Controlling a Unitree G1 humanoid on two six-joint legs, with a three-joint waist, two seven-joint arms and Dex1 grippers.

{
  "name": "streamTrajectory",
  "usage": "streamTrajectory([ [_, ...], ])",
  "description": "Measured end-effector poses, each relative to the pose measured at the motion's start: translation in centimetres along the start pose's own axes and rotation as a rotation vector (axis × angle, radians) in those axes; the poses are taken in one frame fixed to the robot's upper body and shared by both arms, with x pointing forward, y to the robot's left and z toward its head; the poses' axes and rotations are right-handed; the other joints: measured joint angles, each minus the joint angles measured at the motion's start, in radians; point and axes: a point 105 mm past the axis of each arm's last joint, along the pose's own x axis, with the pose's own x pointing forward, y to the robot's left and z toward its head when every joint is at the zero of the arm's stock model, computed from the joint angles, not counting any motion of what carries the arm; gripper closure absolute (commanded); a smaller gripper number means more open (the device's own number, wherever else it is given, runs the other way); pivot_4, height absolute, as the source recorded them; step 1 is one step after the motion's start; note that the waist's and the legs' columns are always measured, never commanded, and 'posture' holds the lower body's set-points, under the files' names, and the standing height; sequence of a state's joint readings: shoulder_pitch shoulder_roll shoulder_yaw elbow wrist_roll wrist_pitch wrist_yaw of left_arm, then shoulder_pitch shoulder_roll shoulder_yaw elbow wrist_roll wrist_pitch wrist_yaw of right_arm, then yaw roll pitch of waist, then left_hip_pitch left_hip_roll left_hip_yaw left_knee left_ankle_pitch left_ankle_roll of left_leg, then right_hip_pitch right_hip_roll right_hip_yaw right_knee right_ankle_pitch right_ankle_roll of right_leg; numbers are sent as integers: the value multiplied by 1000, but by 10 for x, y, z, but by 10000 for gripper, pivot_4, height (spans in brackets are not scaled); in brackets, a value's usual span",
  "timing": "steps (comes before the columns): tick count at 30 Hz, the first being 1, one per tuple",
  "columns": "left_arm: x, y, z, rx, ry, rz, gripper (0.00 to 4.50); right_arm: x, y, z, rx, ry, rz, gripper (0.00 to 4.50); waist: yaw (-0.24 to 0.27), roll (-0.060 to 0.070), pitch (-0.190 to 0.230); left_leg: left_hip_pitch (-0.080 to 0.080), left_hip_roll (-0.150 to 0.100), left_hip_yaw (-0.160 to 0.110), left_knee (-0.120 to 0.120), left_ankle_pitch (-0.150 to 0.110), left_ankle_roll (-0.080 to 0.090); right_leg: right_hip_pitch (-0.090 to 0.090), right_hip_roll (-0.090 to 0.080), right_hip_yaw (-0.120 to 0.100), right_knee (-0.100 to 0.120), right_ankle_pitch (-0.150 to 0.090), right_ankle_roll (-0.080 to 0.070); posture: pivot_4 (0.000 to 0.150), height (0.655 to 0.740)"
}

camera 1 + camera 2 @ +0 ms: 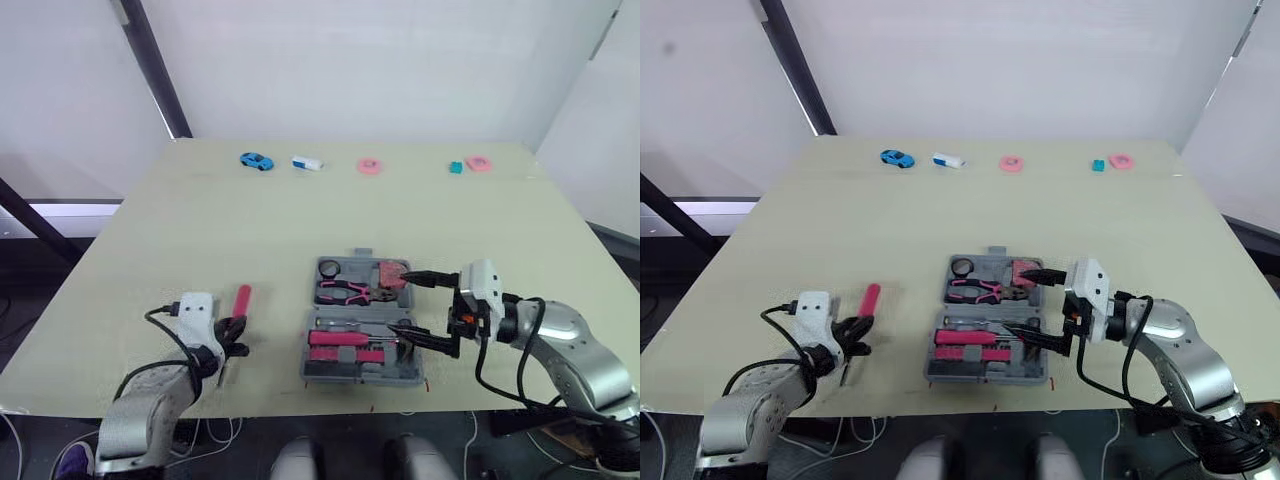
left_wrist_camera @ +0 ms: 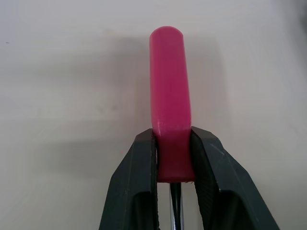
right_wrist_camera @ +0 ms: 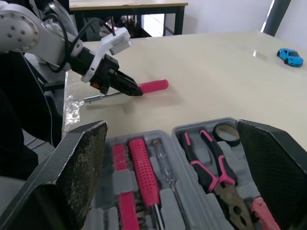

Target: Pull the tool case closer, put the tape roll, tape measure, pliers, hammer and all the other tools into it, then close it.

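The grey tool case (image 1: 420, 372) lies open near the table's front edge. It holds a black tape roll (image 1: 329, 267), pink-handled pliers (image 1: 345, 292), a red tape measure (image 1: 392, 273) and a pink-handled hammer (image 1: 340, 338). My right gripper (image 1: 408, 303) stands open at the case's right side, one finger over each half; the right wrist view looks across the case (image 3: 163, 136). Left of the case, my left gripper (image 1: 232, 335) is shut on a pink-handled screwdriver (image 2: 169, 86), gripping the handle's base, low over the table. The handle (image 1: 241, 300) points away from me.
Along the table's far edge lie a blue toy car (image 1: 256, 160), a white object (image 1: 307, 162), two pink rings (image 1: 370, 166) (image 1: 478, 163) and a teal block (image 1: 456, 167). Bare tabletop separates the screwdriver from the case.
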State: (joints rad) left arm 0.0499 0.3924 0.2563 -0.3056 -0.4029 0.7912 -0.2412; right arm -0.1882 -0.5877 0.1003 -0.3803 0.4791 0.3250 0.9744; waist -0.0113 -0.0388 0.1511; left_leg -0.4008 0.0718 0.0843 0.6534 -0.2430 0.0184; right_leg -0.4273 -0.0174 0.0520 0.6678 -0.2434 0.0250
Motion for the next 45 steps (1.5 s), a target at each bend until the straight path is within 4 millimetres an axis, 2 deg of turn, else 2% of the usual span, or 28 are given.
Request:
streamTrajectory([
  [5,1,-19,-3,-18,5,-20,40032,-3,2,1,-11,16,12,0,-1,0,0,0,0,-1,0,0,0,0,1,0,-1,1,1,1500,7400],
  [11,3,-26,-11,-23,38,-8,40032,-5,5,1,-23,36,32,0,-2,0,0,0,0,-4,0,0,0,0,2,0,-1,2,3,1500,7400],
  [12,3,-26,-11,-24,42,-5,29496,-6,5,2,-29,38,36,0,-2,0,0,0,0,-4,0,0,0,0,2,0,-1,2,3,1500,7400],
  [13,3,-26,-11,-24,41,-4,27572,-6,5,2,-30,38,37,0,-2,0,0,0,0,-4,0,0,0,0,2,0,-1,2,3,1500,7400],
  [15,2,-27,-11,-26,40,-6,19620,-6,6,2,-30,41,40,0,-2,0,0,0,0,-4,0,0,0,0,2,0,-1,2,3,1500,7400],
  [19,-5,-27,-11,-20,33,-21,772,-8,6,0,-24,50,41,0,-4,0,0,0,0,-5,0,0,0,0,2,0,-1,2,3,1500,7400],
  [23,-15,-15,2,-6,2,-26,772,-10,6,-1,-21,53,32,0,-2,0,0,0,0,-6,0,0,0,0,2,-1,-1,0,0,1500,7400],
  [29,-44,-10,73,284,-28,-372,772,-12,2,1,-31,38,4,0,0,0,1,-1,0,-3,0,0,0,0,1,-5,-3,0,0,1500,7400],
  [30,-45,-9,78,307,-28,-391,772,-12,2,2,-31,36,2,0,-1,0,1,-1,0,-3,0,0,0,0,1,-5,-4,0,0,1500,7400],
  [35,-55,-4,101,640,127,-780,772,-13,-1,5,-37,29,-20,0,1,2,3,-3,0,0,-2,0,0,-1,0,-5,-6,0,-1,1500,7400],
  [38,-46,-3,108,904,173,-912,772,-14,-1,7,-44,27,-25,0,5,3,3,-8,0,-2,0,0,0,-4,1,-6,-6,0,-1,1500,7400],
  [39,-37,-1,113,1097,210,-941,772,-14,-2,8,-50,26,-31,0,13,3,3,-13,0,-5,2,0,0,-7,2,-8,-5,0,-1,1500,7400],
  [40,-36,-1,114,1117,214,-941,772,-14,-2,9,-51,25,-31,0,15,3,3,-14,0,-5,3,0,0,-7,2,-8,-5,0,-1,1500,7400],
  [42,-25,0,118,1363,239,-956,772,-15,-3,10,-55,25,-43,0,20,3,3,-14,0,-4,3,0,0,-8,2,-7,-6,1,0,1500,7400],
  [45,-13,-4,112,1610,246,-1025,772,-17,-4,9,-54,27,-52,0,24,3,3,-15,0,-4,3,0,0,-8,2,-7,-6,2,3,1500,7400],
])
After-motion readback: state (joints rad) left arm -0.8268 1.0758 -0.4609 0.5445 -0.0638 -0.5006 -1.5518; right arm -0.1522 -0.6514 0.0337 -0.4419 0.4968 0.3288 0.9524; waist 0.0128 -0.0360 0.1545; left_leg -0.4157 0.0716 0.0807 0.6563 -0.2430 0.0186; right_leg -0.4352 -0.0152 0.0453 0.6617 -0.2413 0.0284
